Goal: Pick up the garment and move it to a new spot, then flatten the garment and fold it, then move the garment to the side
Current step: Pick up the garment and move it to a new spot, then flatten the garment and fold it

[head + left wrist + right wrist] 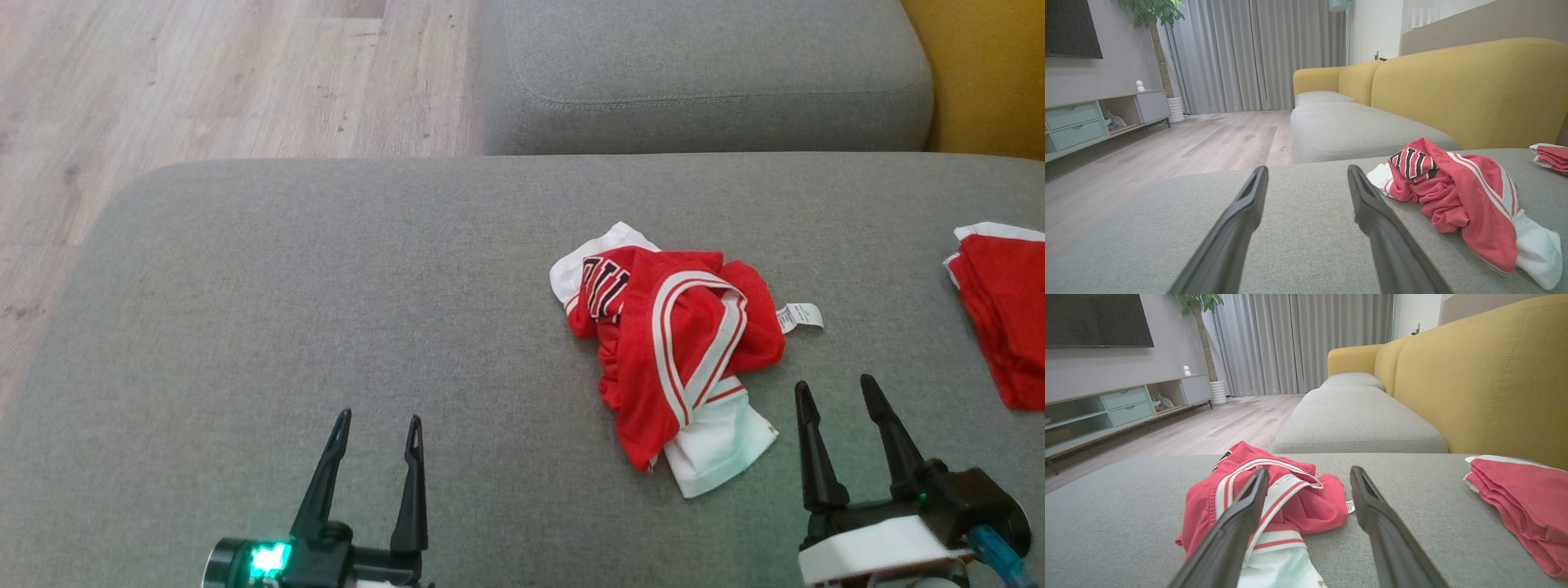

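Left gripper (pixel 380 416): fingers wide, empty, above bare grey cushion (pixel 286 310), well apart from the garment.
Right gripper (pixel 834 382): fingers wide, empty, just beside the crumpled red-and-white garment (pixel 678 343), mid-cushion.
Step, as judged: pick-up, not yet begun.
Next move calls for pinching a raised fold.

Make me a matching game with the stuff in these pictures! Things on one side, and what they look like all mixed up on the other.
1. crumpled garment
2. folded garment
3. sofa back
4. left gripper

a. yellow
b. open, holding nothing
c. neat pile on the robot's far right
d. red and white, bunched up in a heap

Pairs: 1-d, 2-c, 3-a, 4-b
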### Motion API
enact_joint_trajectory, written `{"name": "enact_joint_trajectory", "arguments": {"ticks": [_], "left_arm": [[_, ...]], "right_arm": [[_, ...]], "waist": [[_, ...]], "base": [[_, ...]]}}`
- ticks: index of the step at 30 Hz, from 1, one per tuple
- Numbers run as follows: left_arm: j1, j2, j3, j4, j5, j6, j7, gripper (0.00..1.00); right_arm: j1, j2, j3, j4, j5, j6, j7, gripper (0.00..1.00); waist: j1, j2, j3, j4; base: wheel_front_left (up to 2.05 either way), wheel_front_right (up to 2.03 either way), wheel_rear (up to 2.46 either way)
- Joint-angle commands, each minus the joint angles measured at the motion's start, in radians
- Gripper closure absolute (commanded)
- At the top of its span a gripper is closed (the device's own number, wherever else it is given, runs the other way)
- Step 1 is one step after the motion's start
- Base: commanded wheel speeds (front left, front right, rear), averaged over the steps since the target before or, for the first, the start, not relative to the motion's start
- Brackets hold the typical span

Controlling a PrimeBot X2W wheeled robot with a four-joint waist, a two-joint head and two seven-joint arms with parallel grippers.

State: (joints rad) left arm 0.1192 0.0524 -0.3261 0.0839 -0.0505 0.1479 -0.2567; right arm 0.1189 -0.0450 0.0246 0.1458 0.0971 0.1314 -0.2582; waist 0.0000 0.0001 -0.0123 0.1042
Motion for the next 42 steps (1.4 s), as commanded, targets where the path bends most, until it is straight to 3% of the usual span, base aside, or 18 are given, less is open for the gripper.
{"name": "enact_joint_trajectory", "arguments": {"ticks": [1,16,28,31,36,42], "left_arm": [[-0.050,-0.002,0.025,-0.029,0.006,-0.002,-0.005,0.00],[-0.059,-0.002,-0.009,-0.010,0.029,-0.014,-0.005,0.00],[-0.215,-0.001,-0.212,0.237,0.049,-0.123,-0.005,0.00],[-0.277,-0.002,-0.278,0.324,0.023,-0.129,-0.005,0.00],[-0.359,-0.002,-0.362,0.425,-0.064,-0.111,-0.005,0.00],[-0.410,-0.002,-0.396,0.475,-0.126,-0.048,-0.005,0.00]], "right_arm": [[-0.016,-0.005,0.025,-0.026,0.009,-0.001,-0.004,0.00],[-0.024,-0.005,0.031,-0.021,0.016,-0.001,-0.004,0.00],[-0.068,-0.005,0.079,-0.028,-0.012,-0.001,-0.004,0.00],[-0.088,-0.009,0.091,-0.027,-0.012,-0.001,-0.004,0.00],[-0.114,-0.019,0.111,-0.021,-0.009,-0.001,-0.004,0.00],[-0.123,-0.024,0.111,-0.022,-0.004,-0.001,-0.004,0.00]], "waist": [[0.0000,-0.0001,0.000,-0.001],[0.0000,-0.0001,0.011,-0.025],[0.0000,-0.0001,0.108,-0.166],[0.0000,-0.0001,0.140,-0.211],[0.0000,-0.0001,0.178,-0.289],[0.0000,-0.0001,0.200,-0.337]], "base": [[0.00,0.00,0.00],[0.00,0.00,0.00],[0.00,0.00,0.00],[0.00,0.00,0.00],[0.00,0.00,0.00],[0.00,0.00,0.00]]}}
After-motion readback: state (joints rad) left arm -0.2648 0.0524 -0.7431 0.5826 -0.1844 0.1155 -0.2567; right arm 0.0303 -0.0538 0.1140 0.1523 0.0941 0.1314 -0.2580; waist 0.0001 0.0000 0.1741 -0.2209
